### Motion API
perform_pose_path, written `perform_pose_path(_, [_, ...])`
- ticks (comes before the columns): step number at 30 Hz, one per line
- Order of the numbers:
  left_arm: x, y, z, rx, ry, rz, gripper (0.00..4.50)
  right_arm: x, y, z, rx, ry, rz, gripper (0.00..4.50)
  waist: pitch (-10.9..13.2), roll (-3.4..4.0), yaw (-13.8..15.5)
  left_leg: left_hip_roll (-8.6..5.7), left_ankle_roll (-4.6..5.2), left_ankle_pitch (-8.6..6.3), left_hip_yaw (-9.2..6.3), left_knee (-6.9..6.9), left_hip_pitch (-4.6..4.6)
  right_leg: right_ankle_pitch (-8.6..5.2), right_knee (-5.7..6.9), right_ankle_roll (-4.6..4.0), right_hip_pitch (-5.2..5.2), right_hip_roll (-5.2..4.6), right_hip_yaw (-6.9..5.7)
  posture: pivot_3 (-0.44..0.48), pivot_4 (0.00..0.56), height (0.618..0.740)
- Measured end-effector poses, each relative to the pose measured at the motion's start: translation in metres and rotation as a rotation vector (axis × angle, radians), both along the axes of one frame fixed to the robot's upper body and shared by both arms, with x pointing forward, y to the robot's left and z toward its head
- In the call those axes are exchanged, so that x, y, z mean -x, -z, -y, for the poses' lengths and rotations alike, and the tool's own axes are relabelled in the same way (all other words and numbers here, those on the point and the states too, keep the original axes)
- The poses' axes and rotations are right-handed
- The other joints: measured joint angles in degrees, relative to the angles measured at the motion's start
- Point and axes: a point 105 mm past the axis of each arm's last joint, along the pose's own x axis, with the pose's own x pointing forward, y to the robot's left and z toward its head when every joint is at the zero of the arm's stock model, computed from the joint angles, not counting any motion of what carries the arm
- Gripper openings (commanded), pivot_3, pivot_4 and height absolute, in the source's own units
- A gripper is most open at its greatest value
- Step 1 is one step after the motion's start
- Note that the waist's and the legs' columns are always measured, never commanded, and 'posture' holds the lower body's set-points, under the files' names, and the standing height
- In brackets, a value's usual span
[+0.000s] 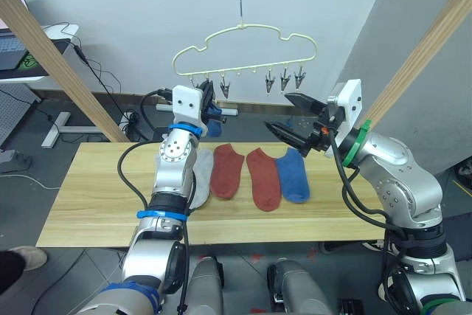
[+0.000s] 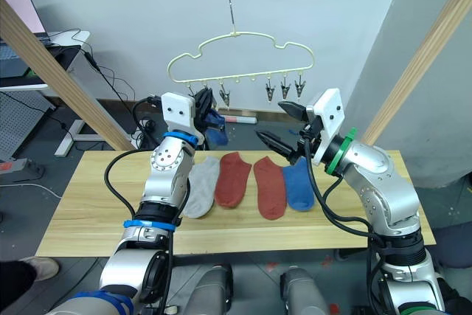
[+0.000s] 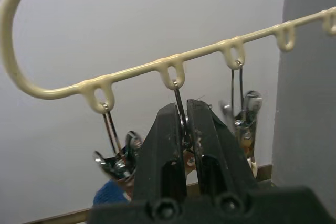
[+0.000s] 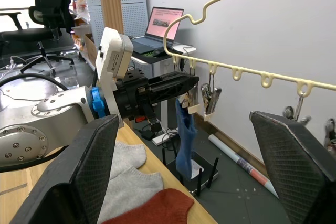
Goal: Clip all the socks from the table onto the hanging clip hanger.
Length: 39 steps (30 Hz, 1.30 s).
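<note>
L gripper [image 3: 185, 129] raised, pinching clip [image 3: 181, 109]; R gripper [image 1: 293, 117] raised, fingers spread.

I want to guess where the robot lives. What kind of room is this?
Probably an office or lab, not a home: a laptop on a desk, an office chair, and a wooden pole frame holding the clip hanger.

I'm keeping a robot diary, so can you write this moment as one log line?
left pincer: shut on clip of clip hanger | blue sock: hanging | right pincer: open, apart | table: five socks left
</note>
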Motion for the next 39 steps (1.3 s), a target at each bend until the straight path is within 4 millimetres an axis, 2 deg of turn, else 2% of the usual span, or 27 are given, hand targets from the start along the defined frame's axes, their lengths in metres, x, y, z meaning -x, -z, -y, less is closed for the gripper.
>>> perform_pose_path(4, [0.000,0.000,0.000,-0.006,0.008,-0.005,0.01,-0.002,0.002,0.001,0.007,0.024,-0.004,4.19,0.00,0.00,0.00,0.00,0.00,0.00,0.00,0.00,0.00,0.00,0.00,0.00,0.00,0.00,0.00,-0.049,0.197,0.740])
perform_pose_path(6, [-0.001,0.001,0.000,-0.017,0.019,-0.020,0.01,-0.009,0.014,0.007,0.072,0.089,-0.023,4.19,0.00,0.00,0.00,0.00,0.00,0.00,0.00,0.00,0.00,0.00,0.00,0.00,0.01,0.00,0.00,-0.046,0.196,0.740])
perform_pose_path(11, [0.000,-0.004,-0.006,-0.018,0.087,-0.105,0.01,-0.035,0.103,0.043,0.330,0.325,-0.259,4.19,-0.03,-0.03,-0.10,0.00,0.00,0.01,0.07,0.00,0.08,-0.02,0.04,0.04,0.00,-0.01,0.07,-0.032,0.192,0.740])
perform_pose_path(14, [0.003,-0.005,-0.006,0.017,0.137,-0.184,0.01,-0.048,0.137,0.055,0.417,0.396,-0.348,4.19,-0.03,-0.03,-0.56,0.04,-0.01,0.01,0.12,-0.01,0.18,-0.04,0.07,0.07,0.02,0.02,0.12,-0.017,0.193,0.740])
perform_pose_path(20, [0.014,-0.010,-0.006,0.023,0.220,-0.288,0.01,-0.081,0.162,0.055,0.448,0.452,-0.434,4.19,-0.03,-0.03,-0.91,0.03,0.00,0.01,0.11,-0.05,0.24,-0.02,0.08,0.04,0.06,0.03,0.13,0.014,0.198,0.740])
perform_pose_path(24, [0.020,-0.013,-0.006,0.008,0.235,-0.309,0.01,-0.086,0.182,0.048,0.441,0.434,-0.514,4.19,-0.03,-0.03,-0.21,0.02,0.00,0.00,0.13,-0.08,0.23,0.03,0.05,-0.05,0.06,0.00,0.14,0.043,0.206,0.740])
perform_pose_path(28, [0.026,-0.013,-0.005,0.002,0.240,-0.313,0.01,-0.085,0.209,0.056,0.487,0.452,-0.576,4.19,-0.03,-0.03,0.13,0.02,0.00,0.00,0.16,-0.11,0.23,0.04,0.02,-0.08,0.06,-0.02,0.16,0.059,0.209,0.740])
perform_pose_path(30, [0.028,-0.013,-0.005,0.002,0.239,-0.316,0.01,-0.085,0.214,0.059,0.498,0.454,-0.572,4.19,-0.03,-0.03,0.15,0.02,0.00,0.00,0.16,-0.11,0.26,0.04,0.04,-0.08,0.09,-0.02,0.17,0.062,0.210,0.740])
perform_pose_path(33, [0.029,-0.012,-0.007,0.002,0.225,-0.321,0.00,-0.087,0.215,0.060,0.509,0.451,-0.554,3.56,-0.03,-0.03,0.10,0.03,0.01,0.00,0.16,-0.11,0.33,0.01,0.06,-0.02,0.13,-0.01,0.18,0.061,0.208,0.740])
perform_pose_path(39, [0.030,-0.012,-0.009,-0.004,0.218,-0.317,0.00,-0.085,0.217,0.057,0.518,0.422,-0.543,1.52,-0.03,-0.02,0.07,0.03,0.00,0.00,0.16,-0.10,0.38,0.00,0.07,-0.01,0.18,-0.01,0.19,0.061,0.202,0.740])
